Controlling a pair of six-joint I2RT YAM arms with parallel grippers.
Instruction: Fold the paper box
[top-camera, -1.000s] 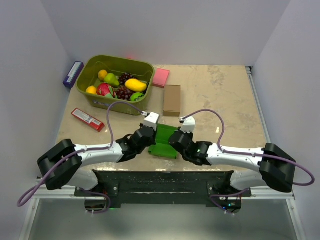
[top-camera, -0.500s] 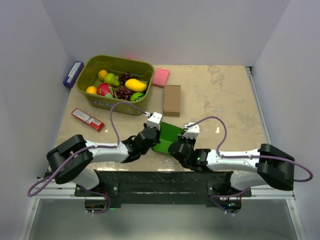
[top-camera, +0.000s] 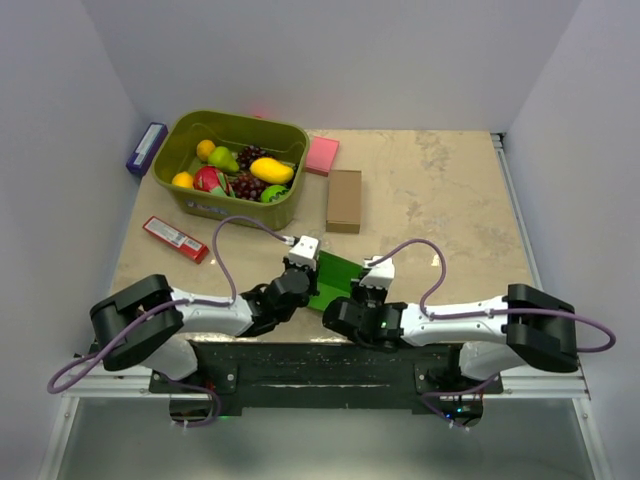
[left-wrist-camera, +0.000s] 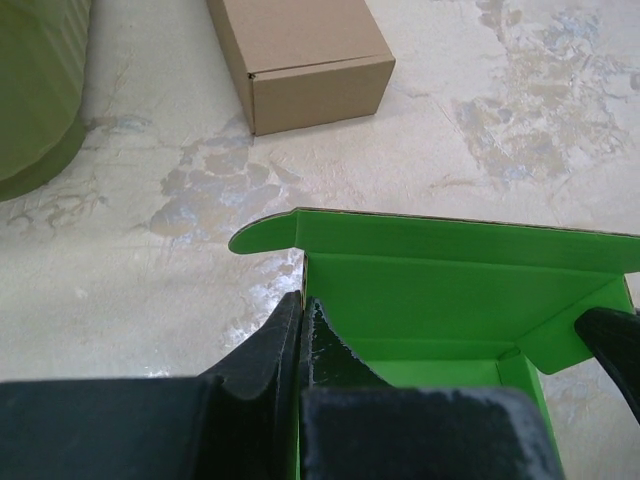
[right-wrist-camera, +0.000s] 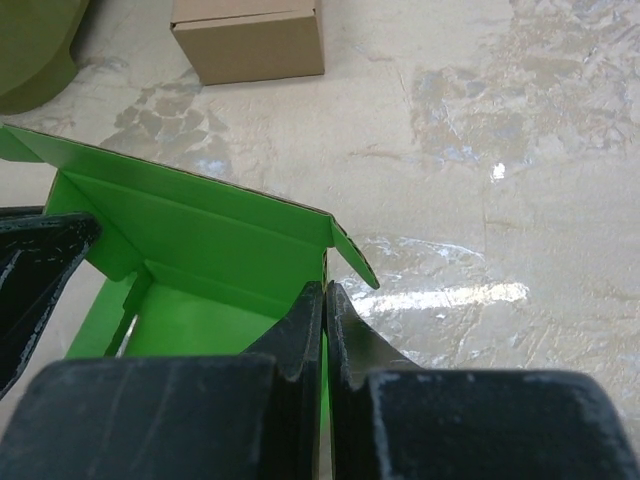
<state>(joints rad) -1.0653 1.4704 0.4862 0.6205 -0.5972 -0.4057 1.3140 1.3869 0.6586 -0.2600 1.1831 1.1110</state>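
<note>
The paper box (top-camera: 334, 279) is bright green card, partly folded, near the table's front edge between my two arms. In the left wrist view its far wall (left-wrist-camera: 460, 280) stands up with a rounded flap at the left. My left gripper (left-wrist-camera: 302, 312) is shut on the box's left side wall. In the right wrist view the paper box (right-wrist-camera: 200, 260) opens toward the camera, and my right gripper (right-wrist-camera: 325, 300) is shut on its right side wall, just under a small tab. Both grippers (top-camera: 300, 272) (top-camera: 362, 292) flank the box, pointing nearly level.
A brown cardboard box (top-camera: 344, 200) lies behind the green one, with a pink pad (top-camera: 322, 155) beyond it. An olive basket (top-camera: 186, 196) of toy fruit sits at the back left. A red packet (top-camera: 175, 239) and a blue item (top-camera: 146, 148) lie to the left.
Both arms have stayed nearly in place, with the green box still between them. The box has turned and now sits tilted, its walls raised.
</note>
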